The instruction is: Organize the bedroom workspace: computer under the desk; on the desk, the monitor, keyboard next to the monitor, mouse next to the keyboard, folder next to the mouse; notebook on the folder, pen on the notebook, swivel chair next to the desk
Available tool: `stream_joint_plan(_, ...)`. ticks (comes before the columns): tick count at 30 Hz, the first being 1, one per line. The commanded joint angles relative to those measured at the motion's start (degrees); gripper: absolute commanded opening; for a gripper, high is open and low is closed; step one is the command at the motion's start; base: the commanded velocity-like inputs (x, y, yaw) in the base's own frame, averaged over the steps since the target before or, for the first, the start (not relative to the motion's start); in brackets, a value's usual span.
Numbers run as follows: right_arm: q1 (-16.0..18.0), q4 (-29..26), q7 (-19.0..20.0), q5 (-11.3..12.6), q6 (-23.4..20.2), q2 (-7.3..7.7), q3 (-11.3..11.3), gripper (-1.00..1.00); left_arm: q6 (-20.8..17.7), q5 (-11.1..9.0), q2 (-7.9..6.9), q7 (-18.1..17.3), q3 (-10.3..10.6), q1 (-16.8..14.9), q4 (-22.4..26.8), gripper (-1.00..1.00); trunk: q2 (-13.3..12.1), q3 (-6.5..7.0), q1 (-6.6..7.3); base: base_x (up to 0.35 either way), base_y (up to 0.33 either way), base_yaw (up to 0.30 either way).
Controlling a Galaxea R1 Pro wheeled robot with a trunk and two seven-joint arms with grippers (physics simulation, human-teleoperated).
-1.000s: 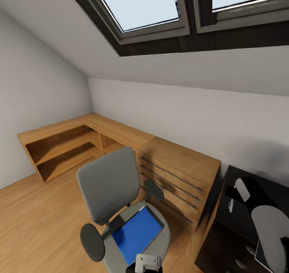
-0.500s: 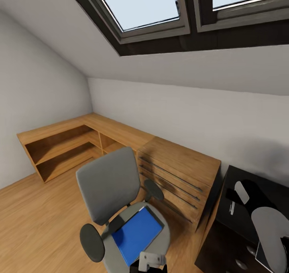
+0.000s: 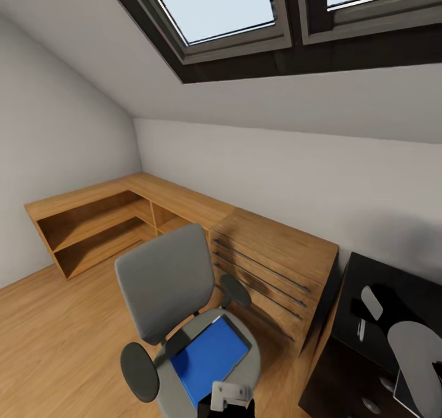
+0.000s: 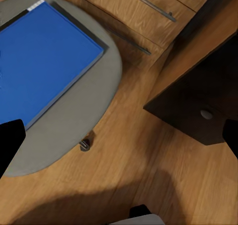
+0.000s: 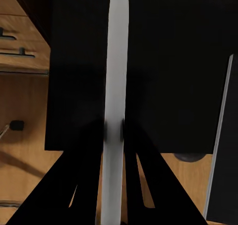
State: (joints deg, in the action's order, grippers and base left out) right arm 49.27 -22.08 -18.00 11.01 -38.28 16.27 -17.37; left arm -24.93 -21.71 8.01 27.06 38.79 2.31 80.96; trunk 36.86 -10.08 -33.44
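Folder (image 3: pixel 210 359) flat on swivel chair (image 3: pixel 166 289) seat — desk (image 3: pixel 393 295) well apart.

Skylights (image 3: pixel 215 7), wood floor (image 3: pixel 55 338), corner shelving (image 3: pixel 92 221).

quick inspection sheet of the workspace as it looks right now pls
surface: desk, glossy black top, at the head view's lower right
job's things: folder lies flat on the swivel chair seat, not yet on the desk
clutter: none seen on the desk
grippers: left pincer open, above the floor beside the chair seat; right pincer shut on a thin pale strip, identity unclear
cables: nothing seen
surroundings: light-wood chest of drawers between chair and desk, corner shelving, skylights, wood floor
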Motion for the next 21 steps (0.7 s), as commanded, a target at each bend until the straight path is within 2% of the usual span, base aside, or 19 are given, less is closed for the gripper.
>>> stream_joint_plan(1, 0.04, 0.13, -0.37, 0.65, 0.03, 0.01, -0.12, -1.0, -0.11, -0.6, 0.0, 0.46, -0.04, -0.02, 0.15, 1.0, 0.5, -0.27, -0.25, 0.0, 0.0, 0.0)
stream_joint_plan(10, 0.04, 0.9, -0.32, 0.55, 0.45, 0.11, -0.13, -1.0, -0.12, -1.09, -0.01, 0.45, -1.02, -0.02, 0.45, 1.0, 4.11, -1.88, -2.22, 0.0, 0.0, 0.0)
stream_joint_plan(21, 0.04, 1.55, -0.28, 0.49, 1.1, 0.17, -0.12, -1.0, -0.12, -1.21, -0.01, 0.42, -1.25, -0.02, 0.6, 1.0, 8.52, -3.86, -4.64, 0.0, 0.0, 0.0)
